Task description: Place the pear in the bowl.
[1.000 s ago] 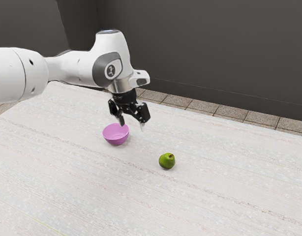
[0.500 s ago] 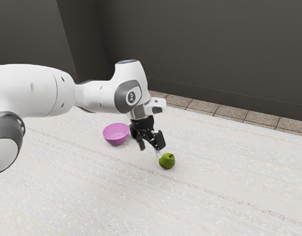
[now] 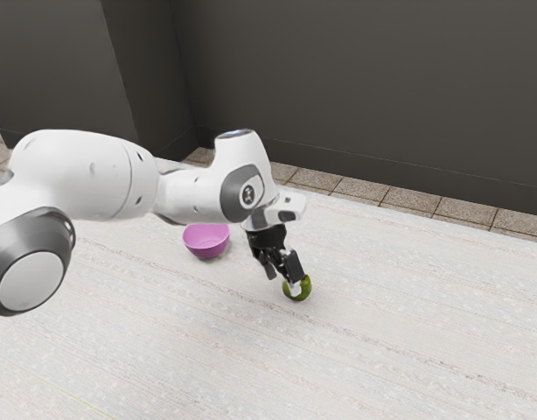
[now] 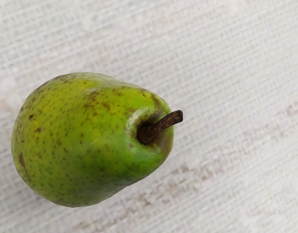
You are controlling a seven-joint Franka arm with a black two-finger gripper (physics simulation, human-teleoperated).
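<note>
My gripper (image 3: 283,281) is low over the table beside the pear, its two fingers apart. One pale fingertip overlaps the green pear (image 3: 304,290) in the exterior view and hides part of it; whether they touch I cannot tell. Seen from the hand, the pear (image 4: 83,141) lies on its side, its brown stem pointing away from the wide end. The pink bowl (image 3: 205,241) stands upright on the table, toward the exterior view's left from the gripper, with nothing visible inside.
A whitish, streaked table (image 3: 365,350) lies beneath everything. Behind its far edge are brown floor tiles (image 3: 387,194) and a dark wall (image 3: 365,87). The white arm (image 3: 94,175) extends over the table from the exterior view's left.
My hand has moved down and toward the exterior view's right, from above the bowl to the pear, turning somewhat. The pear and bowl have stayed where they were.
</note>
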